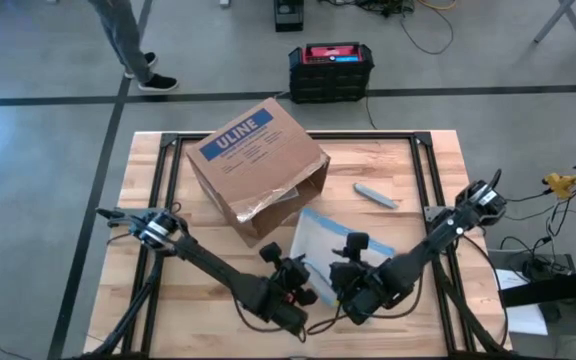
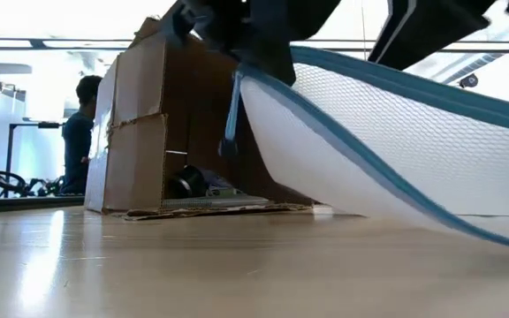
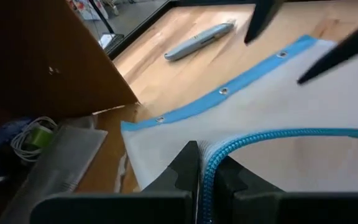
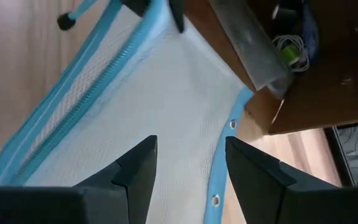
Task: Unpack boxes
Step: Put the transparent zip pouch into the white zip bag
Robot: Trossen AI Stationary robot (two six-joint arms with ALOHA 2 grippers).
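A brown ULINE box (image 1: 256, 167) is seen lying on its side at the back-left of the table (image 1: 408, 170), its torn mouth turned toward the arms, with white cable (image 3: 27, 138) and a flat clear packet (image 3: 61, 158) visible inside. Just in front of the opening, a blue-edged mesh pouch (image 1: 323, 240) is held up off the wood: the left gripper (image 3: 205, 168) is clamped on its zipper edge, while the right gripper (image 4: 188, 163) hovers over the mesh with fingers (image 4: 138, 165) spread apart, gripping nothing. A grey utility knife (image 1: 375, 194) lies apart to the right of the box. A person (image 2: 78, 132) is visible in the room behind. The box is judged light and fairly stiff but weak at its ragged flaps, so it would be better steadied by a wall or top edge than pulled by the torn cardboard. The pouch is seen sagging in a curve, and is judged soft and light; its zipper band is probably the firmest hold. The remaining contents are judged small and loose, best drawn out one at a time
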